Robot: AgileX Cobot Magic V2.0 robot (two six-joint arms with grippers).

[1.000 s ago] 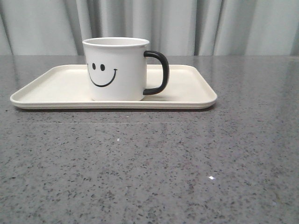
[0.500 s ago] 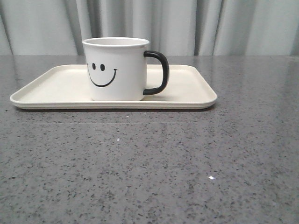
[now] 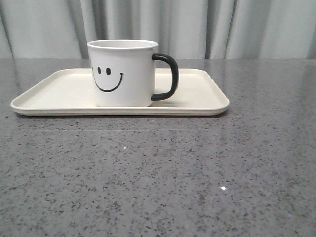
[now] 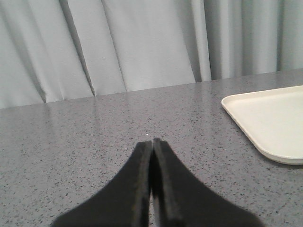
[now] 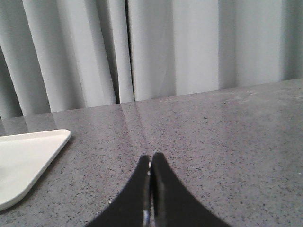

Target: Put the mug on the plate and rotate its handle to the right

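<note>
The white ceramic smiley mug (image 3: 122, 73) stands on the cream rectangular plate (image 3: 49, 94), black loop handle (image 3: 167, 77) pointing right. The task looks finished; both claws, left claw (image 4: 151, 142) and right claw (image 5: 151, 157), are clenched empty, needing no further move.

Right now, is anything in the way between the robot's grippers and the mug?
Nothing visible. The mug stands on the plate, handle pointing right. The left gripper and right gripper are shut over bare table, off either end of the plate.
</note>
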